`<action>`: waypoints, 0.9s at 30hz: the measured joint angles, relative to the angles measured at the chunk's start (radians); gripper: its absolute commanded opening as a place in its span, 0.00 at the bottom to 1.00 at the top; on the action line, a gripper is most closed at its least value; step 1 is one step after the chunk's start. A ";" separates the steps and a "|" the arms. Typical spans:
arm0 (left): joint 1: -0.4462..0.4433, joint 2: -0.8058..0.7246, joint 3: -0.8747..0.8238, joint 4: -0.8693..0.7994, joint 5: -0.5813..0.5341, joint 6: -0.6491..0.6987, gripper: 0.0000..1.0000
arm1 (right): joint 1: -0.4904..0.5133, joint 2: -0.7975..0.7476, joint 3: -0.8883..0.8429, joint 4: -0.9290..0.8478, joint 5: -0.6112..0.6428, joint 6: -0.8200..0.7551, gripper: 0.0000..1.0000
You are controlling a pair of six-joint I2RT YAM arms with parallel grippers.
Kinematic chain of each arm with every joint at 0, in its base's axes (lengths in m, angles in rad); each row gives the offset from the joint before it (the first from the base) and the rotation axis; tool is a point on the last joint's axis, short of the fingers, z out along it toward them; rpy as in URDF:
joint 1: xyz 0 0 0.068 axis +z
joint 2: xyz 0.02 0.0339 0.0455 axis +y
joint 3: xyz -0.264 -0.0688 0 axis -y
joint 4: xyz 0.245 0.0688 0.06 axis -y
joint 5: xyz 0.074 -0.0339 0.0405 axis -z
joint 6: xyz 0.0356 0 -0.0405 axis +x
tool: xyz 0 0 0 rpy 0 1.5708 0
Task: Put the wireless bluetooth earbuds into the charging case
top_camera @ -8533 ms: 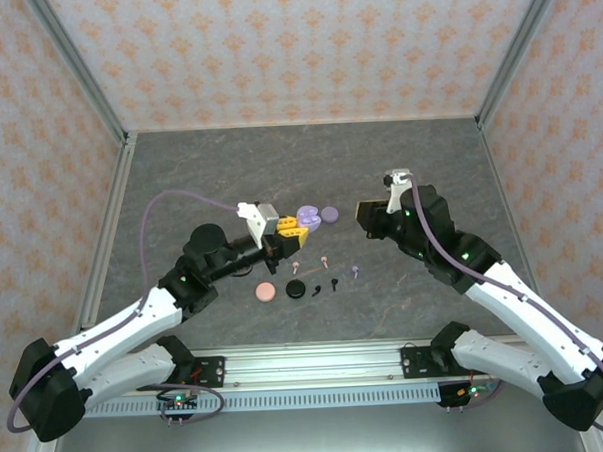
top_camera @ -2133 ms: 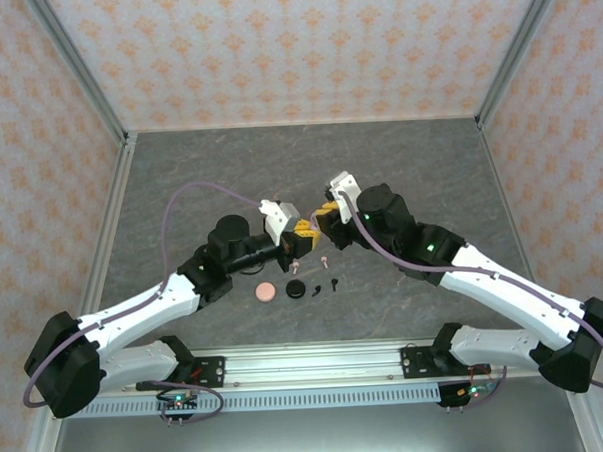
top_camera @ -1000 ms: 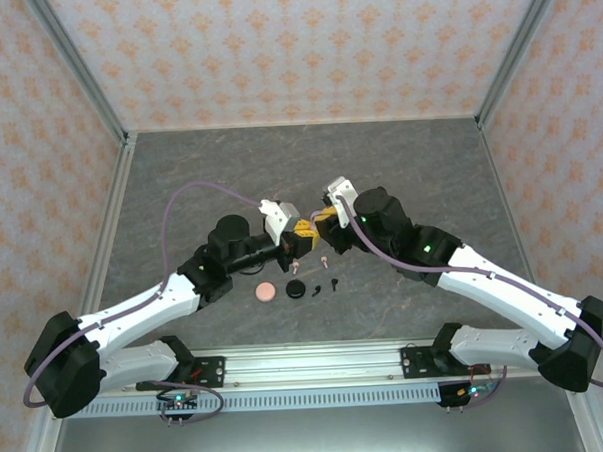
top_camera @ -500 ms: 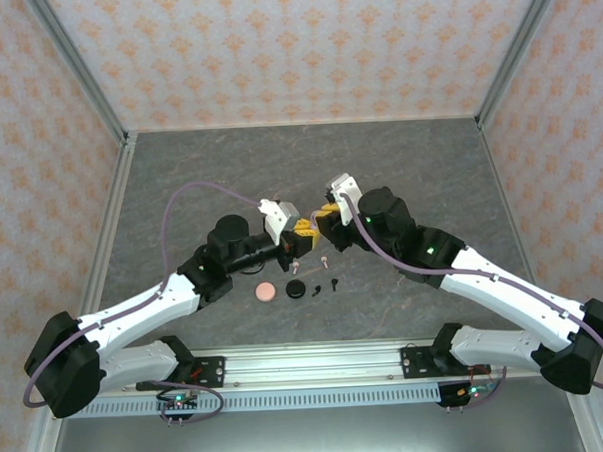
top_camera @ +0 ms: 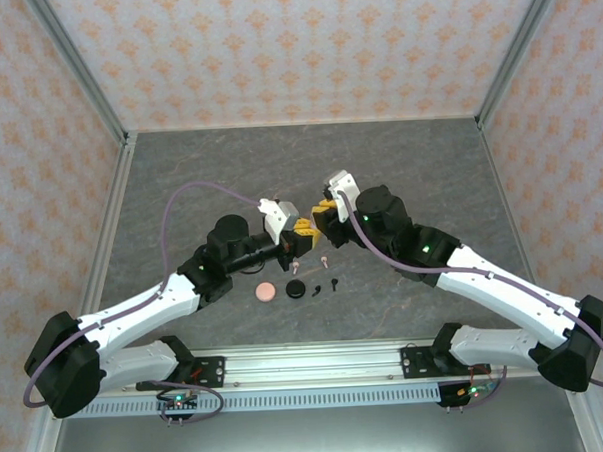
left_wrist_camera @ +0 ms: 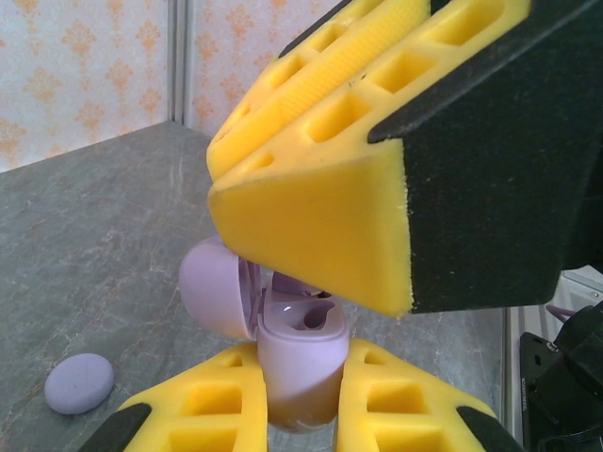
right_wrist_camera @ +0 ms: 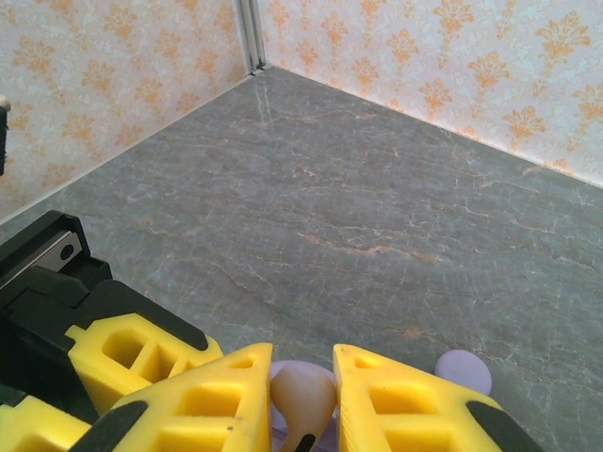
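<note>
The grey stone-patterned surface (top_camera: 229,169), closed in by papered walls (top_camera: 294,46), is the largest thing here. My left arm (top_camera: 135,318) and my right arm (top_camera: 494,283) both reach to the middle of it and meet there. My left end effector (left_wrist_camera: 301,353) is clamped on the lavender charging case (left_wrist_camera: 300,377), which stands upright between my two yellow fingers. Its lid (left_wrist_camera: 215,287) is swung open to the left in the left wrist view, so the inner wells show. My right end effector (right_wrist_camera: 301,363) is just above this case, and its big yellow fingers (left_wrist_camera: 320,198) hang close over the open top. It is clamped on a pale earbud (right_wrist_camera: 301,395); I cannot tell if this earbud touches the case. On the surface, at the near side of both end effectors, lie a pink round case (top_camera: 267,291) and just beside it a black case (top_camera: 297,288). A lavender disc (left_wrist_camera: 80,383) lies flat, apart from them. The smallest things lie loose on the surface: the first pink earbud (top_camera: 296,266), the second pink earbud (top_camera: 325,258), the first black earbud (top_camera: 315,290) and the second black earbud (top_camera: 334,283).
</note>
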 measured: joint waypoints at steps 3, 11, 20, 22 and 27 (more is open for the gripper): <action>0.000 0.000 0.000 0.000 0.000 0.000 0.00 | 0.000 0.000 -0.003 0.000 0.000 0.000 0.21; 0.000 0.000 0.000 -0.027 0.000 -0.003 0.00 | 0.000 0.000 -0.033 0.019 0.000 0.004 0.21; 0.000 0.000 0.000 -0.035 0.000 -0.004 0.00 | 0.000 -0.001 -0.045 0.034 0.000 0.008 0.21; 0.000 0.000 0.000 -0.038 0.000 -0.004 0.00 | 0.000 -0.004 -0.050 0.041 0.002 0.008 0.21; -0.002 0.000 0.000 -0.037 0.000 -0.015 0.00 | 0.000 -0.011 -0.052 0.045 0.009 0.008 0.21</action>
